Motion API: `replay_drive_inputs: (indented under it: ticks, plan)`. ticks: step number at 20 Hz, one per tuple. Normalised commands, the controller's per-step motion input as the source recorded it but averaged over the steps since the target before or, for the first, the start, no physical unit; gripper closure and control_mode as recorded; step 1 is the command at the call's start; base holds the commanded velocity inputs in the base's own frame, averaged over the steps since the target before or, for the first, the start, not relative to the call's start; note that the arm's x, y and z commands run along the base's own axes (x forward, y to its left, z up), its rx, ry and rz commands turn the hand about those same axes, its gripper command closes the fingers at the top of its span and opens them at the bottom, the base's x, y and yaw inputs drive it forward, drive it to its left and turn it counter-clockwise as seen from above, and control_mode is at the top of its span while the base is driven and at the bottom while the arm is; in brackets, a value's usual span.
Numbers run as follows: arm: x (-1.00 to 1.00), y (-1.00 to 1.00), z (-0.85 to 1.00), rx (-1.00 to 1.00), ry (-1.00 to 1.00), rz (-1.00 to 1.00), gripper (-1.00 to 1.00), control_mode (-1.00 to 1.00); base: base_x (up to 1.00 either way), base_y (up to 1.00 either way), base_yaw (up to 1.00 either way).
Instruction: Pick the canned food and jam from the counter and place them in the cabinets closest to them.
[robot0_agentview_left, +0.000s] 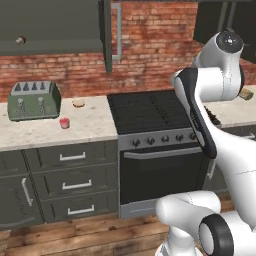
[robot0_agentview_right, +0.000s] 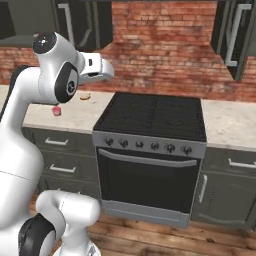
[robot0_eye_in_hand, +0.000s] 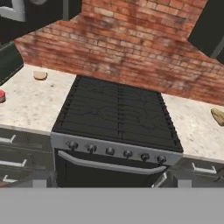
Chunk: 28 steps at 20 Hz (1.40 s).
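Left base view: jam (robot0_agentview_left: 64, 123) sits on the counter (robot0_agentview_left: 90, 127) near its front edge, just right of the toaster (robot0_agentview_left: 34, 100); a tan disc (robot0_agentview_left: 78, 103) lies toward the back edge. The cabinet (robot0_agentview_left: 50, 25) above stands open, a small brown ball (robot0_agentview_left: 20, 40) on its shelf. Stove (robot0_agentview_left: 150, 112) to the right.

Right base view: jam (robot0_agentview_right: 56, 111) shows beside the arm, on the counter's left stretch. Gripper hidden; open or closed, cannot tell.

Hand view: jam (robot0_eye_in_hand: 1, 96) at the left edge, stove centre, brown lump (robot0_eye_in_hand: 218, 116) on the right counter.
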Motion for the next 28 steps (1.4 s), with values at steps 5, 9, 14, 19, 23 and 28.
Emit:
replay_drive_inputs:
  ticks: [5, 9, 14, 19, 23, 28]
  plan:
    - [0.00, 0.00, 0.00, 0.00, 0.00, 0.00, -1.00, 1.00, -0.03, 0.72, 0.00]
    - [0.00, 0.00, 0.00, 0.00, 0.00, 0.00, -1.00, 1.00, -0.07, 0.70, 0.00]
    - [0.00, 0.00, 0.00, 0.00, 0.00, 0.00, -1.00, 1.00, -0.04, 0.71, -0.01]
    - [0.00, 0.00, 0.00, 0.00, 0.00, 0.00, -1.00, 1.00, -0.02, 0.70, -0.01]
    - [0.00, 0.00, 0.00, 0.00, 0.00, 0.00, -1.00, 1.00, -0.04, 0.68, -0.01]
    - [0.00, 0.00, 0.00, 0.00, 0.00, 0.00, -1.00, 1.00, -0.03, 0.59, -0.01]
